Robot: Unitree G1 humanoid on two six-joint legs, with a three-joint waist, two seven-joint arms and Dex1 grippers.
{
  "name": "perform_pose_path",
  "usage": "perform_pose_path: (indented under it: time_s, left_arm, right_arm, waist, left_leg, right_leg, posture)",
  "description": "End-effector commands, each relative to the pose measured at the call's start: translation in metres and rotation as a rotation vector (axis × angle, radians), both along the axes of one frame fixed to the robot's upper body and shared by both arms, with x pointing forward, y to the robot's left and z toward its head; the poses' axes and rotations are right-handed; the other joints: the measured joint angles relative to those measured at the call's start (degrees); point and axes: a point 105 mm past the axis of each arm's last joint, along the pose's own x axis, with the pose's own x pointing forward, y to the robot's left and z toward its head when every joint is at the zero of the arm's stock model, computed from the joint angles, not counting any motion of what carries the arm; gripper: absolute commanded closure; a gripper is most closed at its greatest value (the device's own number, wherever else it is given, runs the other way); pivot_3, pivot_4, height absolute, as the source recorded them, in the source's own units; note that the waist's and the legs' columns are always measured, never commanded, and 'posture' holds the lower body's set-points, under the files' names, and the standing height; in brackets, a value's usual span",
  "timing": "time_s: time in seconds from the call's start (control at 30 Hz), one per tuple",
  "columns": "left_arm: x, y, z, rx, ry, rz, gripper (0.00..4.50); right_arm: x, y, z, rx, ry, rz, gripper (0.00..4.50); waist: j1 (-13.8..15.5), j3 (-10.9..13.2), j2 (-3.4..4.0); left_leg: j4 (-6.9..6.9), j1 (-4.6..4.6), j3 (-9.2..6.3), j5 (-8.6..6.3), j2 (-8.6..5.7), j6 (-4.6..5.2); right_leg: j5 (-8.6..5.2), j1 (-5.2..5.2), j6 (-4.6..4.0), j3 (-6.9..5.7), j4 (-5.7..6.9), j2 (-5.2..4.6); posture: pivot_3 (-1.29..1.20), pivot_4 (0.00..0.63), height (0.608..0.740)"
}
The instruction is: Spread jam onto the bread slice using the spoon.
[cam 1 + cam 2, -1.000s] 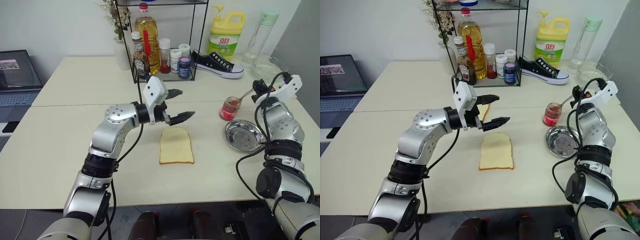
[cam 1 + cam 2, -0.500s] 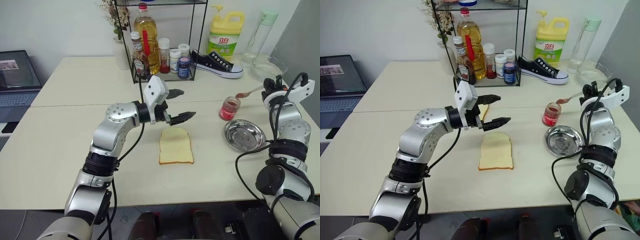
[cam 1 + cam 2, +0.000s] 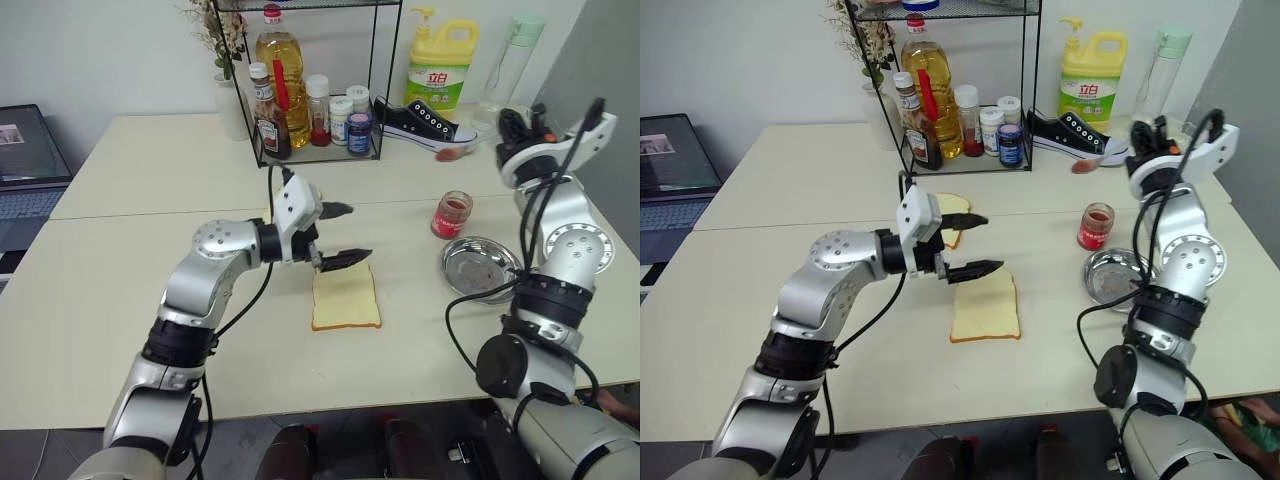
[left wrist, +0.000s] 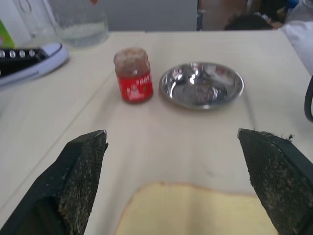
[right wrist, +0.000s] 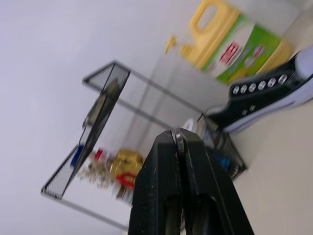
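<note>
The bread slice [image 3: 346, 297], pale yellow with a tan crust, lies flat on the table. The jam [image 3: 452, 214] sits in its small open glass jar, upright, beside the steel plate. The spoon [image 3: 452, 153] is lifted above the table, its bowl reddish.

The bread slice [image 3: 346, 297] lies flat on the table [image 3: 120, 290], near its middle; to its right stands the jam jar [image 3: 452, 214], with the steel plate [image 3: 479, 268] just in front of it; behind them, a shoe [image 3: 421, 124] lies beside a wire rack [image 3: 310, 85] holding bottles; a second bread piece [image 3: 952, 207] lies behind the slice; a laptop [image 3: 20, 170] sits far left; the spoon [image 3: 1095, 160] is in the air above the table's right rear.
</note>
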Motion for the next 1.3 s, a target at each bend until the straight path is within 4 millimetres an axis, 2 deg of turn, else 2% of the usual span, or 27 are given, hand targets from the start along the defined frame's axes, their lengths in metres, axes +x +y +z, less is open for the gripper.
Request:
perform_pose_path:
  time_s: [0.03, 0.13, 0.27, 0.47, 0.6, 0.8, 1.07, 1.3]
  left_arm:
    - [-0.016, 0.023, 0.005, 0.009, -0.007, 0.037, 0.0]
    - [-0.029, 0.051, -0.009, 0.056, 0.051, 0.121, 0.0]
    - [-0.042, 0.07, -0.021, 0.081, 0.098, 0.194, 0.0]
    - [-0.048, 0.067, -0.028, 0.063, 0.114, 0.231, 0.0]
    - [-0.05, 0.067, -0.028, 0.054, 0.113, 0.254, 0.0]
    - [-0.052, 0.065, -0.027, 0.036, 0.115, 0.275, 0.0]
    - [-0.048, 0.059, -0.024, 0.025, 0.109, 0.272, 0.0]
    - [-0.043, 0.059, -0.021, 0.032, 0.1, 0.258, 0.0]
  right_arm:
    - [-0.015, 0.034, 0.009, -0.094, -0.06, 0.077, 4.47]
    - [-0.02, 0.064, -0.005, -0.16, -0.048, 0.15, 4.47]
    - [-0.026, 0.095, -0.023, -0.237, -0.041, 0.22, 4.47]
    - [-0.029, 0.137, -0.056, -0.375, -0.036, 0.331, 4.47]
    - [-0.03, 0.153, -0.076, -0.465, -0.042, 0.373, 4.47]
    - [-0.03, 0.156, -0.099, -0.631, -0.074, 0.367, 4.47]
    - [-0.031, 0.155, -0.115, -0.706, -0.069, 0.354, 4.47]
    - [-0.029, 0.138, -0.107, -0.77, -0.099, 0.299, 4.47]
  waist:
    - [-0.05, 0.01, 0.01]
    - [-0.36, 0.02, 0.03]
    - [-0.19, 0.02, 0.03]
    - [0.43, 0.02, 0.02]
    - [0.46, 0.02, 0.02]
    - [0.51, 0.01, 0.01]
    - [0.6, 0.01, 0.01]
    - [0.69, 0.0, -0.01]
  left_leg:
    - [-0.01, 0.0, 0.01, 0.0, 0.0, 0.0]
    - [-0.04, -0.04, 0.06, 0.0, -0.01, -0.01]
    - [-0.03, -0.03, 0.01, 0.01, -0.03, -0.02]
    - [-0.02, 0.0, -0.01, 0.01, -0.09, -0.02]
    - [-0.04, 0.01, 0.0, 0.0, -0.08, -0.02]
    - [-0.03, 0.01, 0.01, 0.01, -0.08, -0.03]
    - [-0.04, 0.03, 0.0, 0.01, -0.08, -0.04]
    - [-0.03, 0.04, 0.0, 0.02, -0.09, -0.06]
  right_leg:
    - [0.0, -0.02, 0.0, 0.02, 0.0, -0.01]
    - [0.0, -0.1, -0.01, 0.05, -0.01, -0.04]
    - [-0.01, -0.08, -0.01, 0.03, 0.01, -0.09]
    - [0.0, -0.04, -0.01, -0.04, 0.01, -0.12]
    - [0.0, -0.05, -0.02, -0.07, 0.0, -0.11]
    - [0.0, -0.07, -0.02, -0.09, 0.02, -0.1]
    - [0.0, -0.07, -0.02, -0.1, 0.02, -0.09]
    - [0.0, -0.04, -0.02, -0.12, 0.02, -0.09]
  posture:
    - [0.0, 0.15, 0.74]
    - [0.0, 0.15, 0.74]
    - [0.0, 0.15, 0.74]
    - [0.0, 0.15, 0.74]
    - [0.0, 0.15, 0.74]
    - [0.0, 0.15, 0.74]
    - [0.0, 0.15, 0.74]
    - [0.0, 0.15, 0.74]
